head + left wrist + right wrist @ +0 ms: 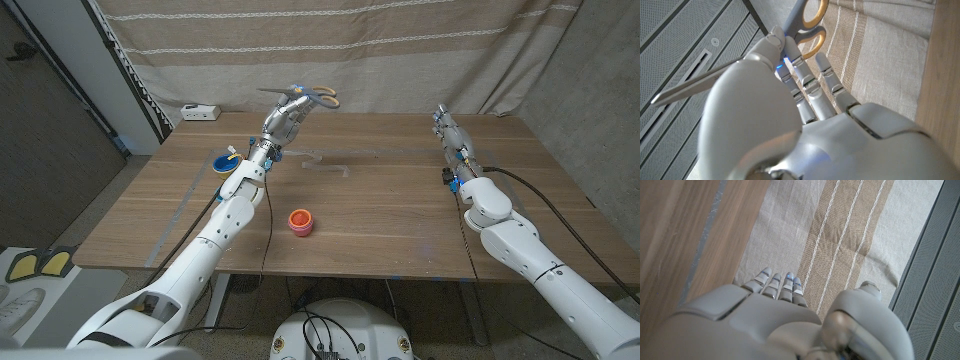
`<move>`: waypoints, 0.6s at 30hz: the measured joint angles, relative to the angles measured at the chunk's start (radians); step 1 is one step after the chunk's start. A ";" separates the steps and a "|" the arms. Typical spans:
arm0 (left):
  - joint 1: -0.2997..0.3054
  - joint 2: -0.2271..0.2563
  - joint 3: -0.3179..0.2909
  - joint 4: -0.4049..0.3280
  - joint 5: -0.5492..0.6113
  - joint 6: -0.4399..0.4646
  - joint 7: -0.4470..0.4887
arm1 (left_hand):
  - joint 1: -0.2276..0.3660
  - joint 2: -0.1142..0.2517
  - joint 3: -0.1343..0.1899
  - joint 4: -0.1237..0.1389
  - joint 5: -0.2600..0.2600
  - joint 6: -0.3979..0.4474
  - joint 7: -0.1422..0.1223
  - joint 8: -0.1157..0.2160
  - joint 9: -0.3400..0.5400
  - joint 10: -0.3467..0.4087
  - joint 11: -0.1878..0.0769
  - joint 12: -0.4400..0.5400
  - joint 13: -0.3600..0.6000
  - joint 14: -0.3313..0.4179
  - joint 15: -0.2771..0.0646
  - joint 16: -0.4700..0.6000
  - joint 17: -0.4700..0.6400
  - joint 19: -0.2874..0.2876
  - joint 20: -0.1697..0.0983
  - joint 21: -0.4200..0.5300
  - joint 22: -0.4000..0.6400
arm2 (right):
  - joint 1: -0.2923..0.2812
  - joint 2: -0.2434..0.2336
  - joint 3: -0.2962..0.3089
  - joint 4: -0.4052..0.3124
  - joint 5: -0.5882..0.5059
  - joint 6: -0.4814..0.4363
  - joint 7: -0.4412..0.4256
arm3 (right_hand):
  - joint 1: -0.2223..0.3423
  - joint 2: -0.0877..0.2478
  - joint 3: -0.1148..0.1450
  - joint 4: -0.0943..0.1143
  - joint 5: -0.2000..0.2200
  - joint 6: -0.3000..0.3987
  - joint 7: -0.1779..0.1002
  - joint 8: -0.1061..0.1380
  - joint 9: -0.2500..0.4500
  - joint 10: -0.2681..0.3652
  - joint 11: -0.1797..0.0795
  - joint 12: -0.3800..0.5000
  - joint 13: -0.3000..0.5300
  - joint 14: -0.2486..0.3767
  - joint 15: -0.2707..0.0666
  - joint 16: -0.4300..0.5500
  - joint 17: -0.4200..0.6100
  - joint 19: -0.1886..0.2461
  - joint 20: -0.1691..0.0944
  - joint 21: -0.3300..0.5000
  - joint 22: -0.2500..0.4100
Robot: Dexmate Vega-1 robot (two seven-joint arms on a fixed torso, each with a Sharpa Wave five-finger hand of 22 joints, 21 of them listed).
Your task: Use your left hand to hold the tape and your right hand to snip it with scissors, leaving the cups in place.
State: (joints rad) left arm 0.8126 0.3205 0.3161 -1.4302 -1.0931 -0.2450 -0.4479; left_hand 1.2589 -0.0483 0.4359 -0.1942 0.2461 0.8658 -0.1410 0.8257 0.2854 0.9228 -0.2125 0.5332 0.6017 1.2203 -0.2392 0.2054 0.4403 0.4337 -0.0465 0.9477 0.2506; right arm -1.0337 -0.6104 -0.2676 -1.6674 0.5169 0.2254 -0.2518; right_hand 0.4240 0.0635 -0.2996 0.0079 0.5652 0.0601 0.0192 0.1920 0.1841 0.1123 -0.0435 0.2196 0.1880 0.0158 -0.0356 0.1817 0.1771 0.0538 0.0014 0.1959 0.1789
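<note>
My left hand is raised over the far side of the table and grips a pair of scissors with yellow-orange handles. In the left wrist view the handles stick out past the fingers and a grey blade points the other way. A pale, faint strip that looks like tape lies on the wood just below that hand. A red cup stands near the table's middle front, and a blue cup at the left. My right hand is at the far right, fingers straight, holding nothing.
The wooden table is backed by a striped beige curtain. A white box sits on the table's far left corner. Thin bluish lines run across the wood at the left. A cable trails from the right arm.
</note>
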 measured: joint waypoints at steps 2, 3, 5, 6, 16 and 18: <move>0.000 0.003 -0.001 0.000 -0.003 0.006 0.000 | 0.000 0.000 0.000 0.000 0.000 0.000 0.000 0.000 0.001 0.000 0.000 0.000 0.000 0.000 0.000 0.000 0.000 0.000 0.000 0.000 -0.004 | 0.000 -0.001 0.000 0.000 0.000 0.000 0.002 | 0.000 0.000 0.000 0.000 0.000 -0.002 -0.002 0.000 0.000 -0.002 -0.002 0.000 0.000 0.000 0.000 0.000 0.000 0.000 0.006 0.000 0.000; 0.000 0.004 -0.001 0.000 -0.008 0.017 0.000 | 0.000 0.000 0.000 0.000 0.000 0.000 0.000 0.000 0.001 0.000 0.000 0.000 0.000 0.000 0.000 0.000 0.000 0.000 0.000 0.000 -0.005 | 0.000 -0.004 0.000 0.000 -0.001 0.001 0.003 | 0.000 0.000 0.003 -0.003 0.000 -0.001 -0.002 0.000 0.000 -0.002 -0.002 0.000 0.000 -0.002 0.002 0.000 0.000 0.000 0.006 0.000 0.000; 0.000 0.005 -0.002 0.000 -0.014 0.027 -0.002 | -0.003 0.000 0.000 0.000 0.000 0.000 0.000 0.000 0.000 0.000 0.000 -0.001 0.000 0.000 0.000 0.000 0.000 0.000 0.000 0.000 -0.005 | 0.000 -0.005 0.000 0.000 -0.001 0.001 0.003 | 0.000 0.000 0.002 -0.007 0.000 0.004 -0.007 0.000 0.000 -0.002 -0.002 0.000 0.000 -0.004 0.004 0.000 0.000 0.000 0.006 0.000 0.000; 0.000 0.007 -0.003 -0.001 -0.017 0.033 -0.003 | -0.003 0.000 0.000 0.000 0.000 0.000 0.000 -0.001 0.000 0.000 0.000 -0.001 0.000 0.000 0.000 0.000 0.000 0.000 0.000 0.000 -0.005 | 0.000 -0.005 0.000 0.000 -0.001 0.001 0.004 | 0.000 0.000 0.002 -0.007 0.000 0.004 -0.007 0.000 0.000 -0.002 -0.002 0.000 0.000 -0.004 0.004 0.000 0.000 0.000 0.006 0.000 0.000; 0.000 0.011 -0.007 -0.004 -0.035 0.073 -0.010 | -0.003 0.000 0.000 0.000 -0.006 0.000 0.000 -0.002 0.000 0.000 0.000 -0.004 0.000 0.000 0.000 0.000 -0.005 0.000 0.000 0.007 -0.011 | -0.009 -0.017 0.008 -0.008 -0.001 0.004 0.009 | 0.000 0.000 0.002 -0.007 0.000 -0.001 -0.012 0.000 0.000 -0.002 -0.002 0.000 0.000 -0.004 0.003 0.000 0.000 0.002 0.025 0.000 0.000; 0.000 0.012 -0.008 -0.005 -0.037 0.077 -0.010 | -0.003 0.000 0.000 0.000 -0.006 0.000 0.000 -0.002 0.000 0.000 0.000 -0.005 0.000 0.000 0.000 0.000 -0.005 0.000 0.000 0.008 -0.014 | -0.011 -0.019 0.009 -0.010 -0.001 0.005 0.010 | 0.000 0.000 0.002 -0.007 0.000 -0.001 -0.012 0.000 0.000 -0.002 -0.002 0.000 0.000 -0.004 0.003 0.000 0.000 0.003 0.023 0.000 0.000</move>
State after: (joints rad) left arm 0.8126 0.3320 0.3080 -1.4348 -1.1298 -0.1676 -0.4577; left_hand 1.2562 -0.0483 0.4359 -0.1942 0.2402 0.8658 -0.1414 0.8232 0.2857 0.9229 -0.2125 0.5287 0.6018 1.2203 -0.2390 0.2054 0.4354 0.4337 -0.0465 0.9553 0.2367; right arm -1.0449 -0.6293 -0.2583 -1.6776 0.5160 0.2308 -0.2422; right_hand 0.4240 0.0635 -0.2974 0.0013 0.5652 0.0587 0.0067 0.1920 0.1840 0.1106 -0.0450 0.2196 0.1880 0.0122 -0.0321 0.1817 0.1771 0.0573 0.0246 0.1959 0.1789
